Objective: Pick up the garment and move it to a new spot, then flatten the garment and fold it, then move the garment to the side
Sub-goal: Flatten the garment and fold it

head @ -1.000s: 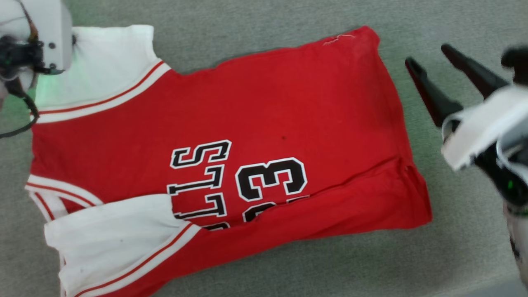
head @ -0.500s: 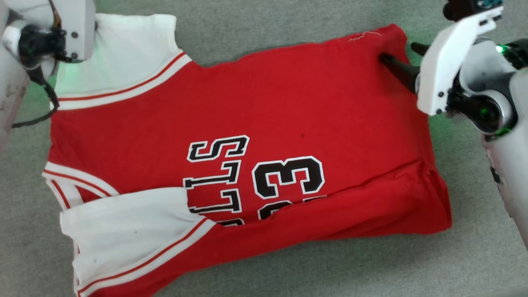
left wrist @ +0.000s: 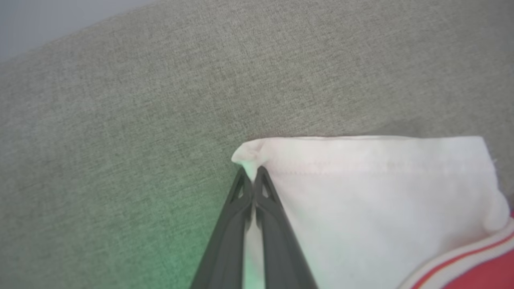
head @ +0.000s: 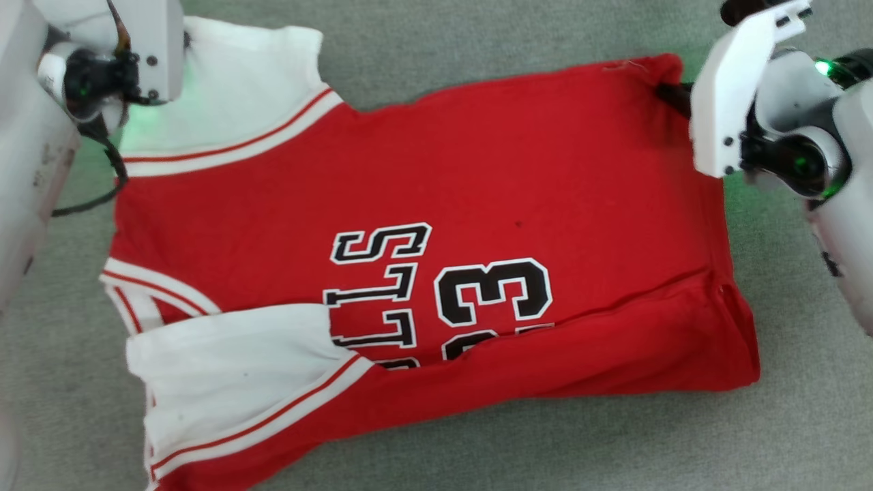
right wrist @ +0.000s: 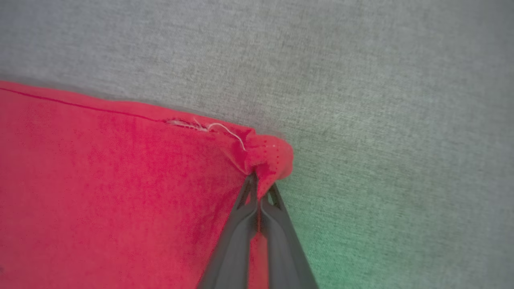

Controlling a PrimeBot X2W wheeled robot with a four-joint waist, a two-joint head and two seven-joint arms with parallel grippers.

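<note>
The garment (head: 477, 177), a red jersey shirt with white sleeves and a black "23", lies spread on the grey fabric surface, its near long edge folded over. My left gripper (left wrist: 252, 173) is shut on the corner of the far white sleeve (left wrist: 361, 192), at the upper left of the head view. My right gripper (right wrist: 260, 185) is shut on the far hem corner of the red garment (right wrist: 120, 180), where a loose white thread shows. In the head view one dark finger (head: 674, 97) of the right gripper reaches onto that corner.
Grey woven fabric surface (head: 477, 450) surrounds the garment on all sides. A black cable (head: 102, 191) loops from my left wrist beside the sleeve.
My right gripper came in from the right with its fingers apart and has shut on the hem corner. The left gripper stayed shut on the sleeve. The head camera shifted, sliding the picture rightward.
</note>
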